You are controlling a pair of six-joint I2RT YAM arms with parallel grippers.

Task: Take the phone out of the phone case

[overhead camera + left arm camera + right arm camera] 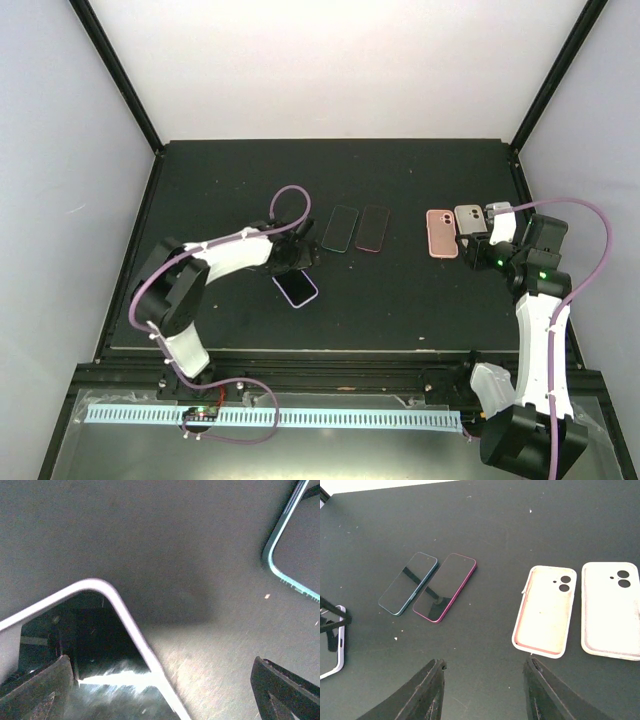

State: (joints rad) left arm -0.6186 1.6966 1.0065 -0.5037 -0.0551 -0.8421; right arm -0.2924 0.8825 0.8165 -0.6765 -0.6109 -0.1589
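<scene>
A phone with a lilac rim lies screen up on the black mat. I cannot tell whether the rim is a case. My left gripper hovers just behind it, open and empty. In the left wrist view the phone's corner lies by the left finger, with the gripper over its right edge. My right gripper is open and empty near the empty cases. In its wrist view the right gripper is above bare mat, and the lilac phone is at the left edge.
A teal phone and a magenta phone lie side by side mid-mat. An empty pink case, a grey-white case and a third pale case lie at the right. Black frame posts edge the mat.
</scene>
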